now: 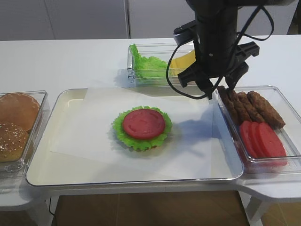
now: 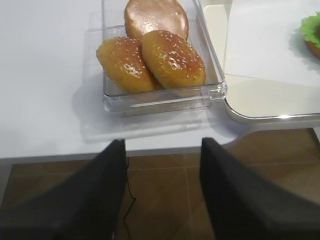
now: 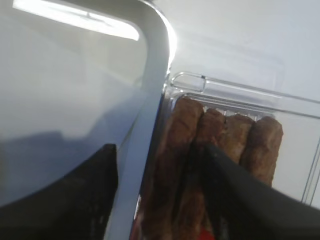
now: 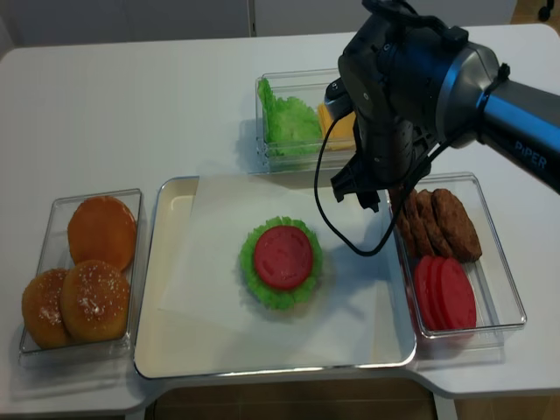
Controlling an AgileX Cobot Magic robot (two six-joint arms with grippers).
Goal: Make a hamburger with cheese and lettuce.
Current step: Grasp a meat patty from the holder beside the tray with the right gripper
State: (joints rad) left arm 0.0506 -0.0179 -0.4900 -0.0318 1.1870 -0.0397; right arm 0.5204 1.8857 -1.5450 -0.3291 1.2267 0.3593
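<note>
Where the far left of the exterior high view begins, a clear bun tray (image 1: 40, 123) holds brown bun halves (image 1: 18, 110). The left gripper (image 2: 162, 195) shows only in its wrist view, fingers spread and empty, hanging off the table edge below that tray.

At centre frame the hamburger (image 1: 142, 127) sits on white paper (image 1: 94, 127) in the cream serving tray (image 1: 47, 172), lettuce rim showing, a tomato slice uppermost. The cheese (image 1: 182, 60) lies at upper centre in a clear box (image 1: 130, 66), beside loose lettuce (image 1: 146, 65).

At right, the right gripper (image 1: 217, 89) hangs with jaws parted and empty; one finger is inside the patty tray (image 1: 288, 101) among the patties (image 1: 249, 108), the other over the serving tray's rim.

Judged risks: closing here could clip the rim between the two trays, or lift two overlapping patties together. The arm body partly screens the cheese from above. Tomato slices (image 1: 262, 139) lie just beside the patties.
</note>
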